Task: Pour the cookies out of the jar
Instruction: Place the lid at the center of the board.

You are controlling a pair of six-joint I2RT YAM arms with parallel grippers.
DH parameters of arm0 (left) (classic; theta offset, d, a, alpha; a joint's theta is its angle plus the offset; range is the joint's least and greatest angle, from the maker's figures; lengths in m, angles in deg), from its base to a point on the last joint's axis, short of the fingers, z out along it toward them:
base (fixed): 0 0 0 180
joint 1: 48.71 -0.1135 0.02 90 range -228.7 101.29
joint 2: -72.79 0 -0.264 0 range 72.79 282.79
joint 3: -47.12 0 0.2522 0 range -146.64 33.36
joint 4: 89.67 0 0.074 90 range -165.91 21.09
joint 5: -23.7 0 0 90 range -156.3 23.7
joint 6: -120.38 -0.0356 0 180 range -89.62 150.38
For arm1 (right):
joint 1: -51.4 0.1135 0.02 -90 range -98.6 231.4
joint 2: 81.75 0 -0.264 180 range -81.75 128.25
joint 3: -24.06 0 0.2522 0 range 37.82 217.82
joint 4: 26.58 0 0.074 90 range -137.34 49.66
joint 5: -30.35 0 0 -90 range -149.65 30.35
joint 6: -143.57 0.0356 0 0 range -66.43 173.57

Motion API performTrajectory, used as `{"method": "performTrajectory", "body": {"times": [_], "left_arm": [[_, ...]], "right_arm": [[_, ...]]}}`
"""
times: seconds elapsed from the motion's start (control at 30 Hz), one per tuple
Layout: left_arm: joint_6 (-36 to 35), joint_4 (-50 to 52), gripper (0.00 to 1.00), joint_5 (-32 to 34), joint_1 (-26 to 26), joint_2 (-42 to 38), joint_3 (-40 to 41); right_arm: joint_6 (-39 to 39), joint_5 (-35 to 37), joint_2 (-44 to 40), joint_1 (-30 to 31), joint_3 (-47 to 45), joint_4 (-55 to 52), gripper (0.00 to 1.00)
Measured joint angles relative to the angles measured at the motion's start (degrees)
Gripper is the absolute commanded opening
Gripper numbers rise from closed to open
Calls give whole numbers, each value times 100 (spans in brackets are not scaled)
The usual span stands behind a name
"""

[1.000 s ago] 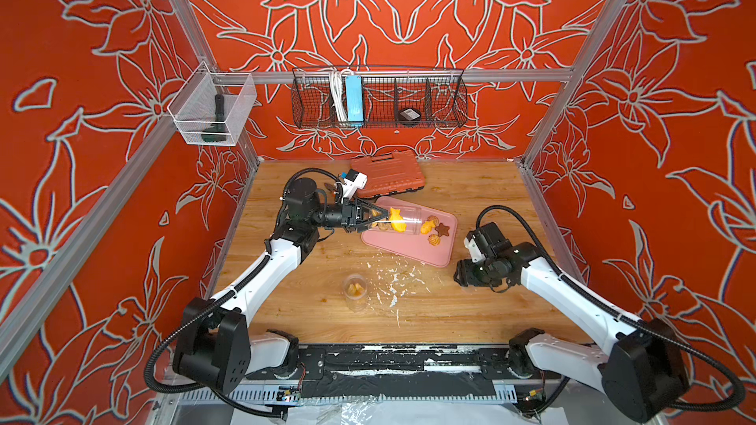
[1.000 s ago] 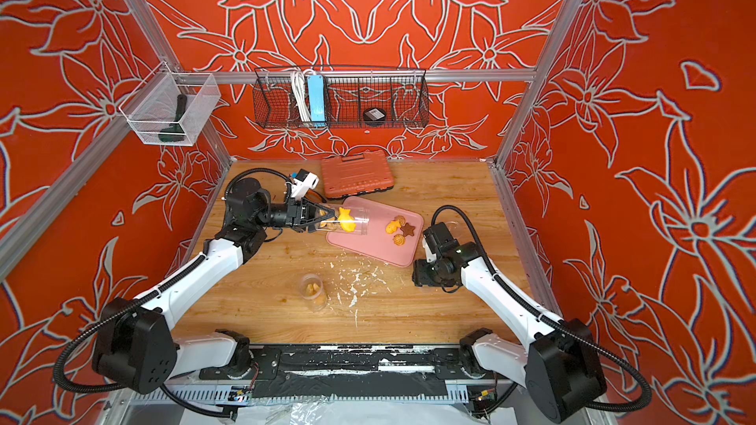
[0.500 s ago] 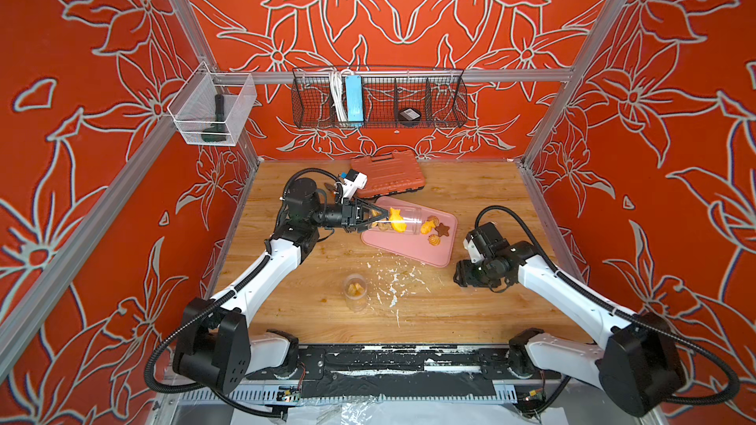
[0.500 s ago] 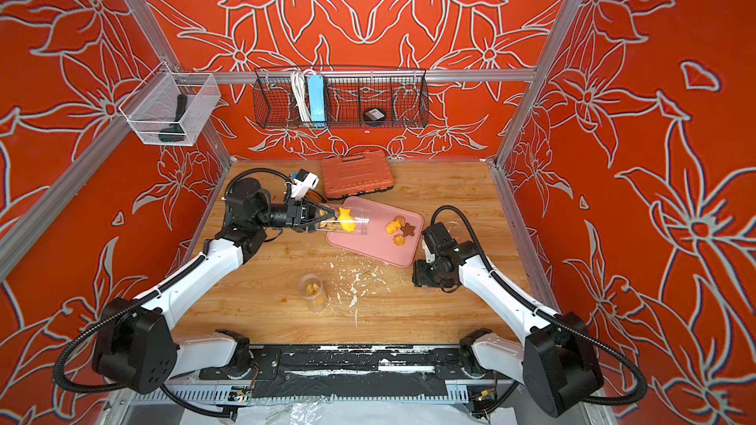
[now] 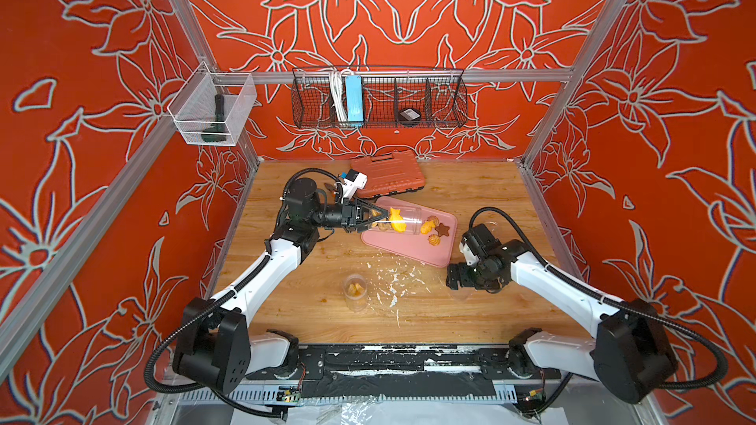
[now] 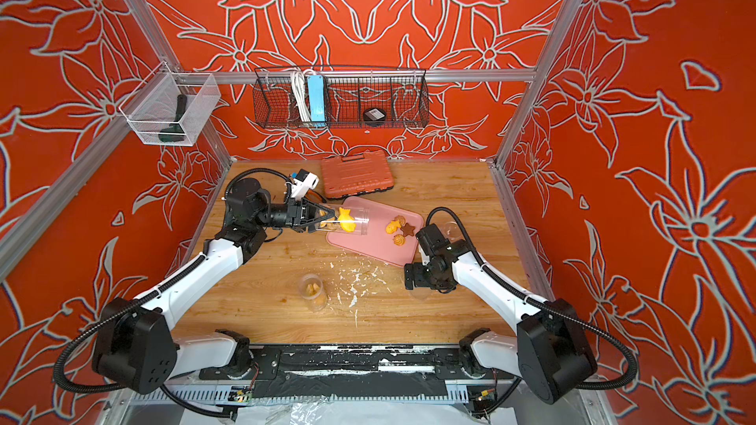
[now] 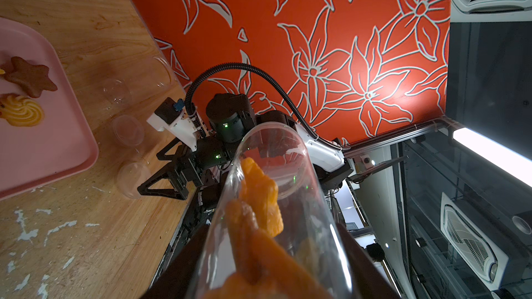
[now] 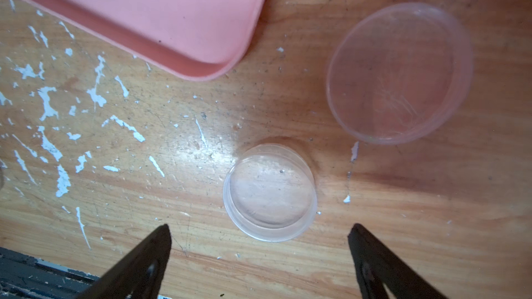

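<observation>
Your left pincer (image 5: 378, 214) is clamped on the clear jar (image 5: 409, 222), which lies on its side over the pink tray (image 5: 409, 249), mouth toward three o'clock. Some cookies (image 5: 396, 219) sit inside; four lie on the tray beyond the mouth. Your right pincer (image 8: 260, 227) stands apart over a clear lid (image 8: 270, 194) on the worktop (image 5: 470, 181), at five o'clock of the tray.

Clear jar (image 5: 413, 220), tipped on its side above the pink tray (image 5: 392, 245), holds orange cookies (image 5: 396, 219), apparently several; four more, including a brown star (image 5: 444, 230), lie on the tray.
</observation>
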Motion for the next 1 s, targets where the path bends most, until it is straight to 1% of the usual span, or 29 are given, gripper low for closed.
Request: {"method": "performTrajectory", "body": {"times": [0.57,0.67,0.87,1.0], "left_arm": [[0,0,58,0,2,0,0],[-22,0,58,0,2,0,0],[-127,2,58,0,2,26,0],[-227,4,58,0,0,162,0]], "right_arm": [[2,-24,-50,0,0,-4,99],[2,-122,-282,0,11,-15,99],[42,-474,-1123,0,317,-59,99],[61,-883,-1554,-4,481,72,99]]}}
